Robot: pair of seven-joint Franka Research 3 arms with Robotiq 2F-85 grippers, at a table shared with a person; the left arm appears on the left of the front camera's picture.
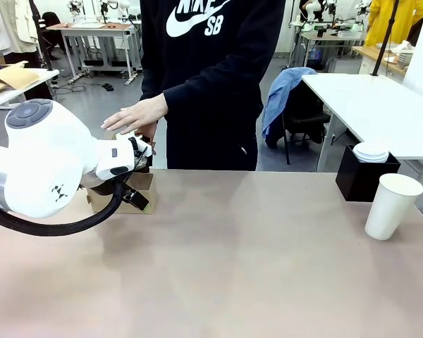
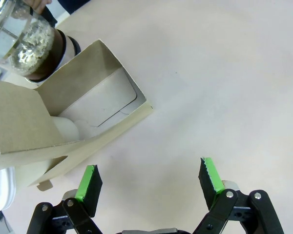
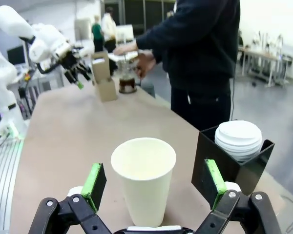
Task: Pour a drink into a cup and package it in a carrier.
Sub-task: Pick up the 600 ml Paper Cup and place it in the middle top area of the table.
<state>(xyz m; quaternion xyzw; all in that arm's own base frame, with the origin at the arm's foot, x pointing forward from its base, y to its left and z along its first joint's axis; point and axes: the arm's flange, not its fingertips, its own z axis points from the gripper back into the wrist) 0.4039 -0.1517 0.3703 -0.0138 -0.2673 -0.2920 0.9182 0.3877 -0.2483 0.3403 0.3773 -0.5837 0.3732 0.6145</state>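
A: Start with the room?
B: Big workshop with a grey floor. More work tables (image 1: 102, 32) far back, a white table (image 1: 381, 105) at the right, a blue jacket (image 1: 285, 95) draped over a chair beside it.

A: And the surface up close?
B: Pale pinkish-beige table (image 1: 233, 260), matte and smooth, with items at the far left and the far right.

A: Any writing to read?
B: "NIKE SB" with a swoosh, white on the black hoodie (image 1: 211, 84) of the person standing at the far side. Cup and cardboard both plain.

A: Next biggest?
B: White left arm (image 1: 35, 162), bulking in from the left and bent toward the far left corner. Then a black box (image 1: 363, 176) at the far right, holding a stack of white lids (image 1: 371, 151).

A: And the task's things?
B: Cup (image 1: 393, 205) upright and empty, just in front of that box. Carrier (image 1: 146, 184) at the far left, brown cardboard, half hidden behind the arm, with a white rounded shape inside, seen from the left wrist. Glass jug (image 2: 19, 44) just beside it on the person's side, with the drink (image 2: 41, 70) dark brown low inside. Person's hand (image 1: 137, 115) flat above.

A: Grippers?
B: Left gripper (image 2: 149, 178) over bare table just beside the carrier, green pads wide apart, holding nothing. Right gripper (image 3: 153, 178) facing the cup, jaws spread wide to either side of it, a gap visible at each pad.
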